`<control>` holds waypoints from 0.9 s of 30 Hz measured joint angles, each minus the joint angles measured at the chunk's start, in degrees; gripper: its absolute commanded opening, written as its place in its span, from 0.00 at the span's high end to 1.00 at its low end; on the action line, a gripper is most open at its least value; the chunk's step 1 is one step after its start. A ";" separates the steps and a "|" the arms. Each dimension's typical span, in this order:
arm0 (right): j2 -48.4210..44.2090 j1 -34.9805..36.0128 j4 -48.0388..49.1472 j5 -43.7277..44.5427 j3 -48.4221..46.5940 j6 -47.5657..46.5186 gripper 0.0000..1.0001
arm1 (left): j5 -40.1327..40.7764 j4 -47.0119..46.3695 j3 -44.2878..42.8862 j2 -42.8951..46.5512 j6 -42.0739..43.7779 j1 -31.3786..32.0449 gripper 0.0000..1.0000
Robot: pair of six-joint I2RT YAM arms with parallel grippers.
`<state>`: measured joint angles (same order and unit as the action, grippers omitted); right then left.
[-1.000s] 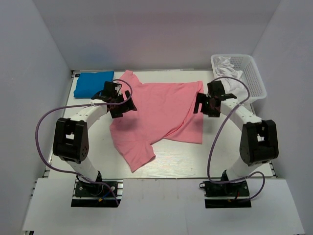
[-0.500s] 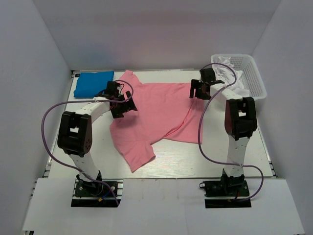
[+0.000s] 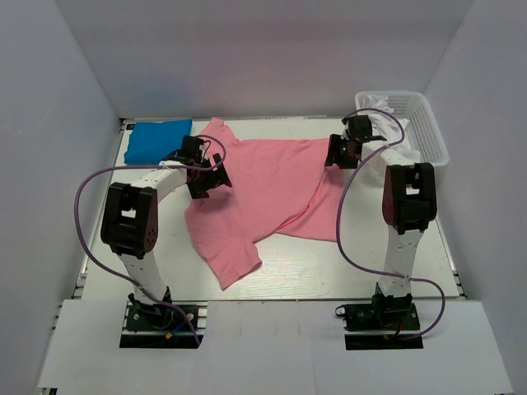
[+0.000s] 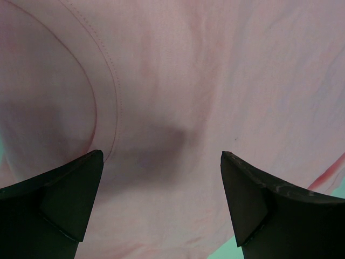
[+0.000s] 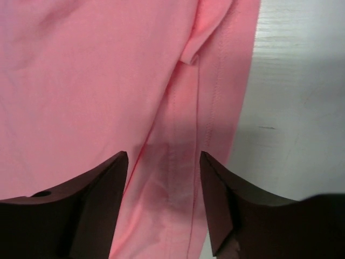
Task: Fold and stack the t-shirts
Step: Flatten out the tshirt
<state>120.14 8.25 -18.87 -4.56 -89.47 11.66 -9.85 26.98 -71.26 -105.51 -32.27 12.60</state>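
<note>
A white basket (image 3: 434, 136) (white cloth (image 3: 380, 105) inside) sits on the table (image 3: 329, 265).

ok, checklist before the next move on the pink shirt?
1. Left hand open above the pink t-shirt neckline: ok.
2. Right hand jaws apart, astride the stitched hem: ok.
3. Either hand touching cloth: cannot tell.
4. Shirt spread flat: not ok, near-right part is folded over.
5. Blue t-shirt folded, away from both hands: ok.
</note>
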 measured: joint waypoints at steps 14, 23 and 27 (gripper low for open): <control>1.86 -1.40 1.25 -3.02 1.09 0.87 0.43 | 0.02 0.04 -0.04 -0.13 -0.13 0.00 0.00; 1.84 -2.29 2.95 -5.29 1.95 1.40 0.43 | 0.04 0.07 -0.04 -0.15 -0.13 0.00 0.00; 1.86 -2.51 3.50 -7.72 2.23 1.07 0.64 | 0.04 0.07 -0.04 -0.15 -0.13 0.00 0.00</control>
<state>121.99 5.74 -15.38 -12.27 -87.24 12.73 -9.80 27.05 -71.31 -105.67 -32.40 12.60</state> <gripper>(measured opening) 0.478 0.994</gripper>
